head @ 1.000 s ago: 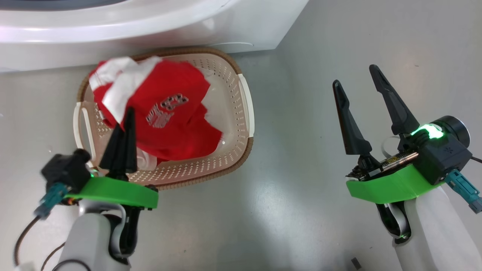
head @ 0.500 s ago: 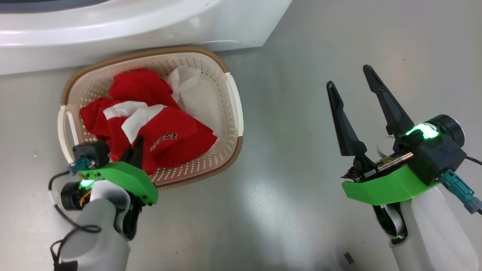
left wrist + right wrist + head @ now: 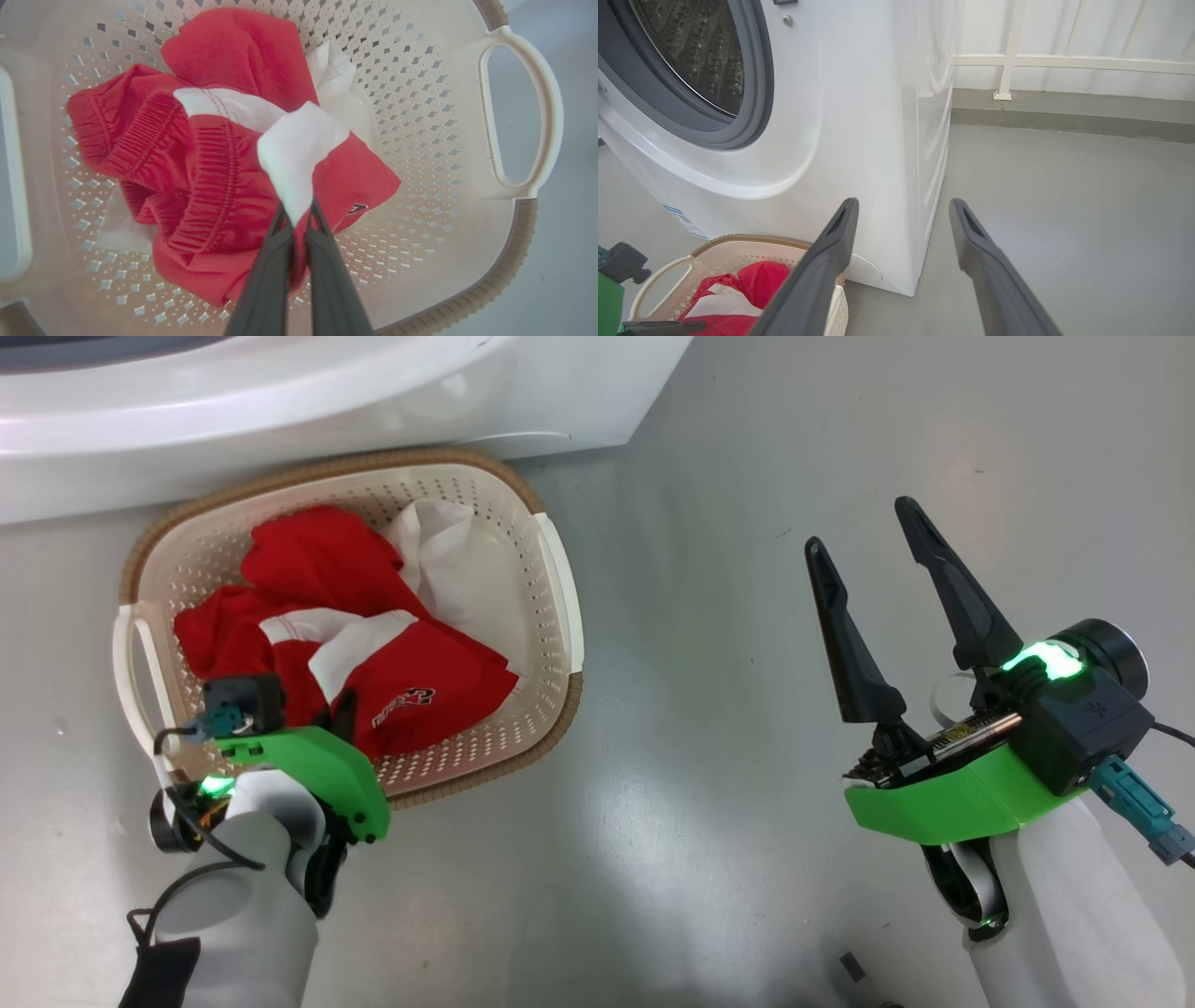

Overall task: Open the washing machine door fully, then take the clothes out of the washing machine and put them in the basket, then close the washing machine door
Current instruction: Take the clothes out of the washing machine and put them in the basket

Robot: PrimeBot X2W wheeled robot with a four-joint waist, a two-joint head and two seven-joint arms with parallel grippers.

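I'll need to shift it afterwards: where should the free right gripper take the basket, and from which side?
Take the basket by its side handle nearest the right gripper, coming from above and outside. It is a cream bar over an open slot, so one finger could slip through, and the clothes lie clear of it.

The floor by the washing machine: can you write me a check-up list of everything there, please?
Surface: grey floor, smooth, with glare patches.
Job's things: red and white clothes piled in the basket; the washing machine stands right behind the basket, its round opening uncovered.
Clutter: one small dark scrap on the floor near the right arm.
Grippers: left gripper shut on a white fold of the clothes, down in the basket; right gripper open, empty, over bare floor.
Cables: black cable looping at the left wrist; teal plug at the right wrist.
Surroundings: white railing beyond the machine.
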